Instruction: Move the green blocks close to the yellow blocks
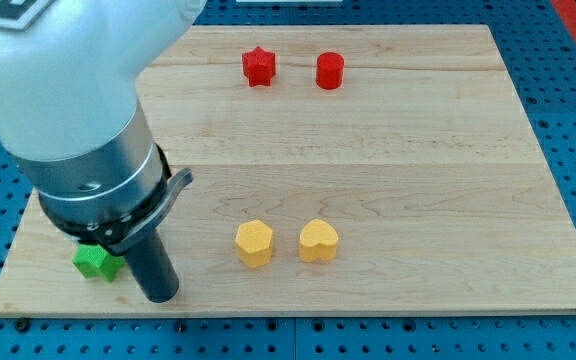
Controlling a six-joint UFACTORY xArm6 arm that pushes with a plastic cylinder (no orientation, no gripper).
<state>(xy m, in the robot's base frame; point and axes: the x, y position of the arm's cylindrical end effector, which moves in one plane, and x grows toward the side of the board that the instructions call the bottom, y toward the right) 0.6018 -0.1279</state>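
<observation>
my tip [160, 297] rests on the wooden board [418, 180] just right of a green block [96, 262], partly hidden by the arm. it has no jaws. two yellow blocks [254, 243] [318, 241] sit nearby at right; a red star [258, 66] and red cylinder [329, 71] lie up top. no writing shows.

The scene is lit brightly and evenly, apparently from above. Only short, soft shadows are cast: thin dark rims are seen beneath the red blocks [259, 66] near the board's far edge and the yellow blocks [254, 243] near its bottom edge. A broad pale sheen is seen on the arm housing [58, 70] at the top-left corner, which looks slightly soft. The wooden board [408, 180] is rendered sharply, grain visible, without noticeable edge distortion.
</observation>
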